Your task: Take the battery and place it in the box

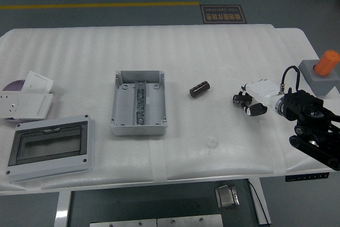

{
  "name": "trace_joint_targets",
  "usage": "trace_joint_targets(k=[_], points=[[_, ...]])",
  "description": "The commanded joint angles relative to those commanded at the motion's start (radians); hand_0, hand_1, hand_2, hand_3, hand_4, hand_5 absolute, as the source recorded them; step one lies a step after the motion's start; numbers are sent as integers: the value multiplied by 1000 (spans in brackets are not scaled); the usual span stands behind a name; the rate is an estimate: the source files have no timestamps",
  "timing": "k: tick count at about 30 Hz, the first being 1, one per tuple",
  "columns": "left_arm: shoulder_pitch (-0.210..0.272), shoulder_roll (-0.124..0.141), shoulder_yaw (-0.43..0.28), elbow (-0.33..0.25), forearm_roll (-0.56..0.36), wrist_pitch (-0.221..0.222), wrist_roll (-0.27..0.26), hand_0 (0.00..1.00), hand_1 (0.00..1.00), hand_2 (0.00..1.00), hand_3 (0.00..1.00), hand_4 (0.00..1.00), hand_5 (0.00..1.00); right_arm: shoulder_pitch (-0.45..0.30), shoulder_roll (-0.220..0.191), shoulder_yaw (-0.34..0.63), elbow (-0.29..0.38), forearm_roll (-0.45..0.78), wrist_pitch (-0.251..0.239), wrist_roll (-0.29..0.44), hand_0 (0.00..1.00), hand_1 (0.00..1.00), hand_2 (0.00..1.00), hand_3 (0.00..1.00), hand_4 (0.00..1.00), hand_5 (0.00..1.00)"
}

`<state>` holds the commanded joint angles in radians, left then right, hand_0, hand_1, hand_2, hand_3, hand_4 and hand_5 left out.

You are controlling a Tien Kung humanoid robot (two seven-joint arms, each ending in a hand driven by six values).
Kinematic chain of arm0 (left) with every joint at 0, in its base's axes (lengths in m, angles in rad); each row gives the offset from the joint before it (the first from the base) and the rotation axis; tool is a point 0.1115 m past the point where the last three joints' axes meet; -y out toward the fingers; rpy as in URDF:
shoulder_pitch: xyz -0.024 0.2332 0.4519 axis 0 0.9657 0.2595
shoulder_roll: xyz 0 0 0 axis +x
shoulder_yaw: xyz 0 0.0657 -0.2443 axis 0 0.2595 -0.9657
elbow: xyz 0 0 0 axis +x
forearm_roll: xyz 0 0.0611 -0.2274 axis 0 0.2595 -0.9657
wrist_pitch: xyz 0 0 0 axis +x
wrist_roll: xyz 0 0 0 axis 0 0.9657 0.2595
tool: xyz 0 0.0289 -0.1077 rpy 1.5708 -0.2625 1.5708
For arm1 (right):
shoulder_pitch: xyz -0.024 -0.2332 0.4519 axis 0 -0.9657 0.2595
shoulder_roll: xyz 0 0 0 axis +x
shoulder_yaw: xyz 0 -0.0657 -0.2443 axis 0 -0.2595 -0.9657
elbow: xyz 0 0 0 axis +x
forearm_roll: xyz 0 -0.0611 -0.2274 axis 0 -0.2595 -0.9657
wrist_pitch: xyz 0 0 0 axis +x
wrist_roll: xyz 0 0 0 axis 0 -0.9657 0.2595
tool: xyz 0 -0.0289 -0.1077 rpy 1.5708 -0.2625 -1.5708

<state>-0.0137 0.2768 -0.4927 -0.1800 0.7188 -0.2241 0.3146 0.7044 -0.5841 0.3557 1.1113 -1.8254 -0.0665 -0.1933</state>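
Observation:
The battery (200,89) is a small black cylinder lying on the white table, right of centre. The box (139,102) is an open grey enclosure with a metal rail down its middle, left of the battery. My right hand (248,103) comes in from the right edge and hovers low over the table, about a hand's width right of the battery. Its black fingers (257,109) are loosely bent and hold nothing. The left arm does not show.
A grey lid with a clear window (50,147) lies at the front left. Behind it are a white socket strip (26,103) and a white card (40,82). A grey block with an orange button (324,70) stands at the right edge.

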Motion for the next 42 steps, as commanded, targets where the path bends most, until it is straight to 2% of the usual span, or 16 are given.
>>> trace_joint_targets(k=[14,17,23,24,25,29,34,36,37,42], points=[[-3,1,-2,0,3,6,-6,650,672,525,560,636,426,-7,1,21,3,22,-28,7,747,578,541,668,399,191],[-3,0,-4,0,3,8,-8,650,672,525,560,636,426,-14,-1,44,21,32,-36,0,747,578,541,668,399,191],[0,-3,-18,0,14,11,-7,648,672,525,561,636,428,-44,4,140,114,80,-56,-8,733,562,528,663,395,190],[1,-4,-23,0,19,11,-5,648,672,525,561,636,428,-49,13,161,137,87,-62,-10,733,562,528,663,395,190],[3,-4,-24,0,19,11,-5,647,671,525,562,636,434,-52,22,179,158,90,-65,-12,697,535,459,632,294,142],[14,-3,-26,0,15,13,-8,647,671,525,562,636,434,-47,83,234,249,90,-83,-17,697,535,459,632,294,142],[24,0,-45,0,31,14,-3,646,670,524,564,637,436,-28,178,217,337,108,-122,-11,694,548,458,635,303,150],[25,0,-46,0,27,21,-6,646,670,524,564,637,436,-23,214,194,340,126,-143,0,694,548,458,635,303,150],[26,0,-44,0,24,25,-9,645,670,521,563,636,437,-22,235,182,335,133,-146,3,715,570,587,669,339,181],[26,-1,-37,0,12,36,-16,645,670,521,563,636,437,-30,322,128,273,135,-124,-8,715,570,587,669,339,181]])
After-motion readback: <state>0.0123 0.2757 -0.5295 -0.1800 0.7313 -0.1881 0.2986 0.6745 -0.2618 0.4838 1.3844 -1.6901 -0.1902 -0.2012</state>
